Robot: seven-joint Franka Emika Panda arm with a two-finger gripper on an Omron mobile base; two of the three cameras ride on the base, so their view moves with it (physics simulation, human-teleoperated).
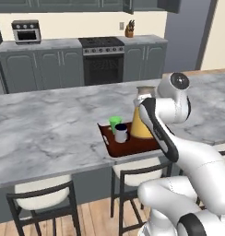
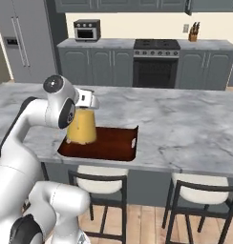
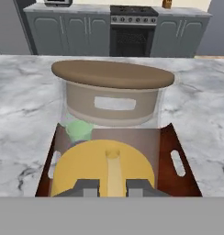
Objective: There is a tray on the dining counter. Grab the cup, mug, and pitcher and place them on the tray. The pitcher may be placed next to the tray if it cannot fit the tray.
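Note:
The pitcher is held upright above the tray, which lies near the front edge of the dining counter. Its brown lid and orange liquid loom close in the hand view. My gripper is at the pitcher's neck, its fingers drawn close on a thin part of the pitcher. The green cup and the grey mug stand on the tray's left part.
At least three stools are tucked under the counter's front edge. Behind the island run grey cabinets with a stove, a toaster oven and a knife block. A fridge stands at the left.

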